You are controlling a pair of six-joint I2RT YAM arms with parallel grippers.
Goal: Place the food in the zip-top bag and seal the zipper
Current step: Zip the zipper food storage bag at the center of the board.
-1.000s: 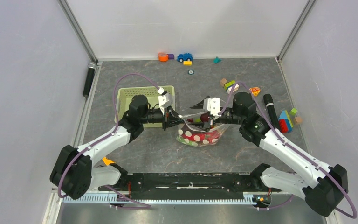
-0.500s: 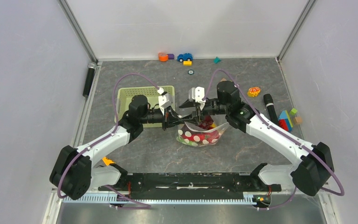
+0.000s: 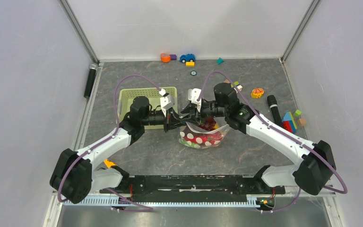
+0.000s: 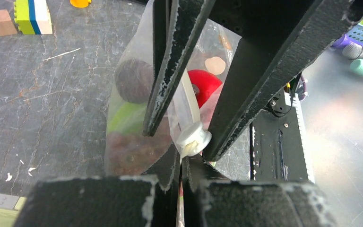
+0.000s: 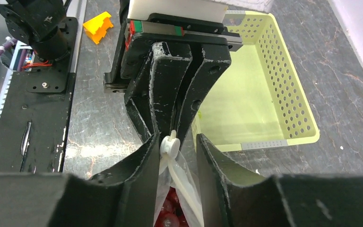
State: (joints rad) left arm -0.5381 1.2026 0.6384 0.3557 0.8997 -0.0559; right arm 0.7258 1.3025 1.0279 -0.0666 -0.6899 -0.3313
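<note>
The zip-top bag lies mid-table with the food inside. In the left wrist view a red piece, a dark brown piece and green and purple pieces show through the plastic. My left gripper is shut on the bag's left end, just behind the white slider tab. My right gripper is open and straddles the zipper. The slider tab sits between its fingertips, against the left one. The two grippers face each other, almost touching.
The pale green basket stands just behind the left gripper. A blue toy car and blocks lie at the back. More blocks and a black cylinder lie at the right. A yellow block lies near the left base.
My right gripper has moved left along the bag's top edge, from just right of the slider to the slider beside the left gripper. The left gripper has held still.
</note>
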